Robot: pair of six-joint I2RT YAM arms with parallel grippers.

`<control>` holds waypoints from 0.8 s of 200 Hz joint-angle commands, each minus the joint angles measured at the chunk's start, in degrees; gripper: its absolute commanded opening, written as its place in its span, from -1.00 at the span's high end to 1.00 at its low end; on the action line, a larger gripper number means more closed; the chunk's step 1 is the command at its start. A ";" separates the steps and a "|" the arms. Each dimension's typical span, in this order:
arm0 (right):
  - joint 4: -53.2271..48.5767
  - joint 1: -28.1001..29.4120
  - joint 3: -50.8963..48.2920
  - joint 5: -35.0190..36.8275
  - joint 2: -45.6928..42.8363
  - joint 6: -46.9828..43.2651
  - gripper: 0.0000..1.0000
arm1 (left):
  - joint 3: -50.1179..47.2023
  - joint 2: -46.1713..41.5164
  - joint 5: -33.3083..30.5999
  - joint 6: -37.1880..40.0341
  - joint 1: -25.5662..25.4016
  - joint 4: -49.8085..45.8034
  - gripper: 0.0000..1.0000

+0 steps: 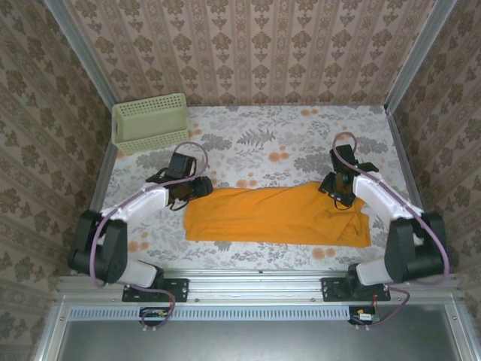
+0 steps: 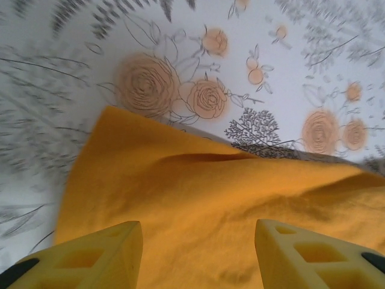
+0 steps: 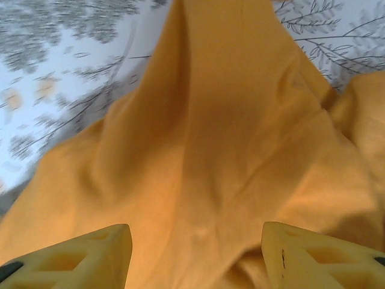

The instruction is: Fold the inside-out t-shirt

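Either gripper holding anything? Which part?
Nothing is held. The left gripper and right gripper are both open, jaws spread over the orange-yellow soft cloth t-shirt, no cloth pinched between them.

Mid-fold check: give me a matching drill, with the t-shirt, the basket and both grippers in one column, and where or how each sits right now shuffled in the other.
Things:
1. t-shirt
2. mesh basket
3. left gripper
4. right gripper

Places or states:
A. at the far left corner of the table
B. open over the smooth left end of the orange cloth
C. spread as a long band across the near middle of the table
D. open over the rumpled right end of the orange cloth

Pairs: 1-C, 2-A, 3-B, 4-D
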 commanded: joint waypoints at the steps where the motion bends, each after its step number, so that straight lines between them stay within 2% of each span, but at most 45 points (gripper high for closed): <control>1: 5.99 -3.41 -0.95 -4.75 5.45 0.13 -0.20 | 0.61 5.89 3.00 -0.65 1.49 5.81 -0.03; 30: 8.86 -7.32 1.80 -4.73 14.52 0.28 -0.10 | -2.58 10.89 3.84 -3.15 6.37 11.05 0.08; 50: 10.72 -7.85 4.36 -4.34 18.66 0.41 -0.08 | -5.15 12.00 3.39 -4.40 10.43 12.80 0.20; 57: 8.40 -7.45 6.29 -2.98 19.79 1.30 -0.12 | -6.21 11.82 3.55 -4.75 11.81 13.59 0.22; 88: 6.85 -5.48 12.52 -2.38 20.81 -1.88 -0.12 | -7.70 9.90 3.05 -4.65 15.27 13.04 0.22; 110: 2.74 -5.65 15.66 1.33 20.83 -3.45 -0.19 | -7.61 7.62 2.31 -4.34 16.48 10.99 0.17; 138: 1.27 -5.58 14.58 4.52 14.74 -7.94 -0.41 | -6.94 2.57 0.81 -3.44 16.36 7.17 -0.09; 160: 0.15 -5.39 11.48 5.22 8.95 -10.98 -0.77 | -5.24 -0.65 0.37 -1.78 14.35 3.72 -0.26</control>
